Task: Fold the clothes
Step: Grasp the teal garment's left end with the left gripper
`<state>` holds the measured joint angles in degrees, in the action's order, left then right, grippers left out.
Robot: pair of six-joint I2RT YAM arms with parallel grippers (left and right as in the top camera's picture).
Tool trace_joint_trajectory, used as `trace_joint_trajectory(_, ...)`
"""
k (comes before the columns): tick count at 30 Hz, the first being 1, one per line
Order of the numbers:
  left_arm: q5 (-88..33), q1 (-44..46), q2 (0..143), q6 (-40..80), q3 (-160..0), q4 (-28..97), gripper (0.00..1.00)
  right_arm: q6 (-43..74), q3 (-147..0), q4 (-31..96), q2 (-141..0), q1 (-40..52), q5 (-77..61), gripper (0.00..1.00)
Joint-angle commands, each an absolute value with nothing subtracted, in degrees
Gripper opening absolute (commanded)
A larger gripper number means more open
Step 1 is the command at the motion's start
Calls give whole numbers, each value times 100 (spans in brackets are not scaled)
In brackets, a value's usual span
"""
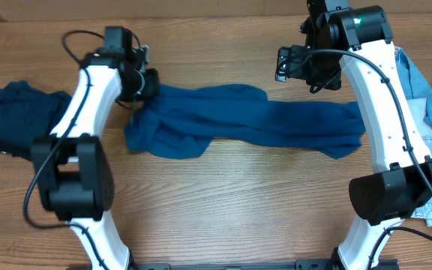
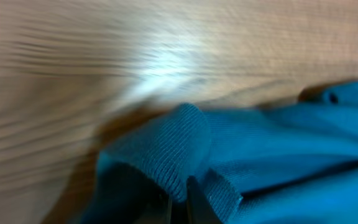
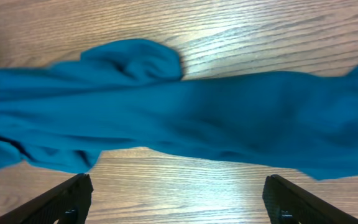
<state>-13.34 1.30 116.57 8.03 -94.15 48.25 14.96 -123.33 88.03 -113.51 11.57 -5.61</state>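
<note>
1. Overhead: teal garment (image 1: pixel 261 120) lies long-axis left-right on table (image 1: pixel 238 210); left claw (image 1: pixel 145 82) at its left end, right claw (image 1: pixel 295 66) near its right half
2. Left wrist: left claw pinches ribbed edge (image 2: pixel 173 149)
3. Right wrist: right claw gapes empty, teal garment crosswise ahead

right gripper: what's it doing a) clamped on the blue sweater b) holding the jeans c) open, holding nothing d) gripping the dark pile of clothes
C: in the right wrist view the right gripper has its two fingers spread wide apart with nothing between them, and the blue sweater lies stretched out on the table beyond them.
</note>
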Motion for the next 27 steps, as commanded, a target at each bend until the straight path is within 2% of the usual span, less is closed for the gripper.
trace_joint_trajectory(1, -1, -43, 10825, 945, -9671, 5238, 4, 1549, -12409, 8777, -11227, 823, -432, 95)
trace_joint_trajectory(8, 1059, -75, 10814, 1492, -9631, 6130, 4, 1647, -11686, 8700, -11607, 10, -456, 97)
trace_joint_trajectory(16, 744, -71, 10814, 1481, -9631, 6130, 4, 1702, -9762, 7323, -11738, -163, -644, 84)
trace_joint_trajectory(21, 567, -71, 10814, 1481, -9631, 6154, 4, 1603, -9380, 6202, -11747, -163, -392, 75)
trace_joint_trajectory(27, 567, -71, 10814, 1481, -9631, 6130, 4, 60, -9380, 5892, -11745, -54, -620, 75)
